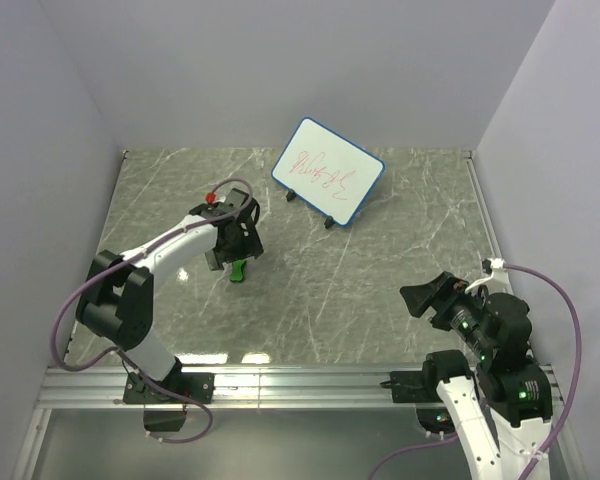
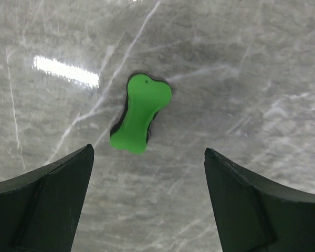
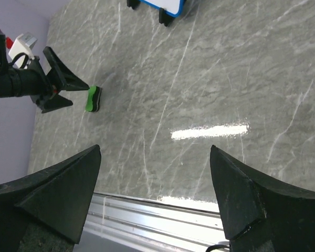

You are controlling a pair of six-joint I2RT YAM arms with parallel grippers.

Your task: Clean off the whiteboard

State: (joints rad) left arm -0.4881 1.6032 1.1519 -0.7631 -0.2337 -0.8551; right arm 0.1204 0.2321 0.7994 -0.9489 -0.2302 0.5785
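The whiteboard (image 1: pixel 328 171), white with a blue rim and red scribbles, stands tilted on black feet at the back middle; only its lower edge shows in the right wrist view (image 3: pixel 165 6). A small green bone-shaped eraser (image 1: pixel 238 270) lies flat on the marble table, plain in the left wrist view (image 2: pixel 141 112) and in the right wrist view (image 3: pixel 92 98). My left gripper (image 1: pixel 237 250) hovers over the eraser, open and empty (image 2: pixel 148 152), the eraser just ahead of its fingertips. My right gripper (image 1: pixel 422 297) is open and empty near the front right (image 3: pixel 155 149).
The grey marble table (image 1: pixel 380 260) is walled by pale lilac panels at back and sides. A metal rail (image 1: pixel 280 385) runs along the near edge, seen below my right fingers (image 3: pixel 147 212). Purple cables loop from both arms.
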